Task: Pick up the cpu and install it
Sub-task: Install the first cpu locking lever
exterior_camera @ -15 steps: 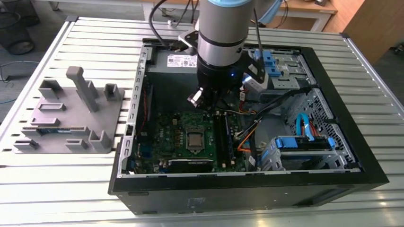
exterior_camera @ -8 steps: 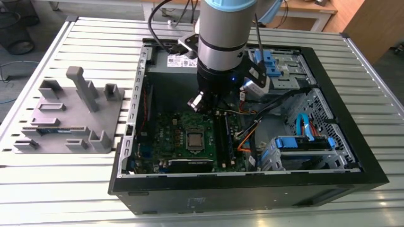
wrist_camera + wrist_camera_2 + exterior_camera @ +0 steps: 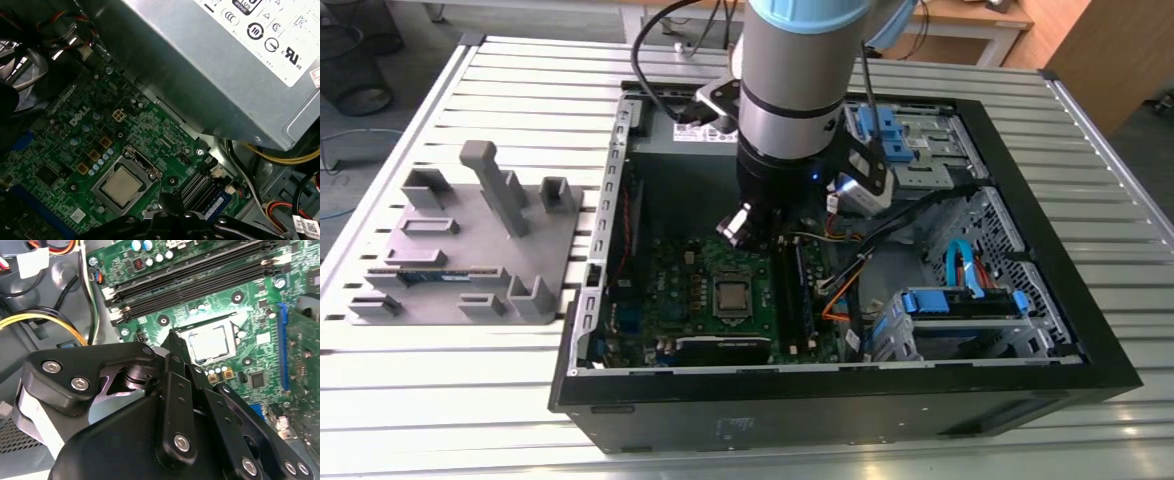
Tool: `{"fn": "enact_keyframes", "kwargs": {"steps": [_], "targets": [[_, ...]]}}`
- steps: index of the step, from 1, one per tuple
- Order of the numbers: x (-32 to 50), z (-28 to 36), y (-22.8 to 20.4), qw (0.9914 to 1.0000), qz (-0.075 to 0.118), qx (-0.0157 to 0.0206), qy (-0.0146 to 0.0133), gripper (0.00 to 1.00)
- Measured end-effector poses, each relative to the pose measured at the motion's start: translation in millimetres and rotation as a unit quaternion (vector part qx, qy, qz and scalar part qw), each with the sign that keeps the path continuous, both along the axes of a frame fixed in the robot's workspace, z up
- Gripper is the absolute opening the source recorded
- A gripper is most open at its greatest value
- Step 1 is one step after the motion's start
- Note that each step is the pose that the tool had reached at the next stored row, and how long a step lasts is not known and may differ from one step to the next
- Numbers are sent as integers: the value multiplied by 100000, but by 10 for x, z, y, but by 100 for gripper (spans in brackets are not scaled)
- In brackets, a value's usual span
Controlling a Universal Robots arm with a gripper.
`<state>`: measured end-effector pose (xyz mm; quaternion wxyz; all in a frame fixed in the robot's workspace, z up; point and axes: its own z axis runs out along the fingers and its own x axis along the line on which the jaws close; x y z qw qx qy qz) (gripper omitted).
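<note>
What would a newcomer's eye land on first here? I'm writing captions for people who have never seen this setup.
The robot arm reaching down into the open computer case stands out first, its gripper hanging just above the green motherboard. Next comes the cpu, a silvery square already lying in its socket mid-board, apart from the gripper. On the exterior view's left, a grey fixture tray sits on the slatted table.

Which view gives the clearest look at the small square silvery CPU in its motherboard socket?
The first wrist view: the small square silvery cpu sits unobstructed in its socket on the green motherboard. In the second wrist view the cpu lies just beyond the black gripper linkage. In the exterior view it appears small, below the arm.
</note>
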<state>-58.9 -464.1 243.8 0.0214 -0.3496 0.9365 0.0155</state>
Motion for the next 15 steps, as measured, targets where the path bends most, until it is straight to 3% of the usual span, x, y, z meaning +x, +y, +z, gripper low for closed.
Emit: {"fn": "enact_keyframes", "kwargs": {"steps": [7,15], "targets": [[47,0,-54,99999,2,-409,8,11],[49,-6,-59,99999,2,-439,4,11]]}}
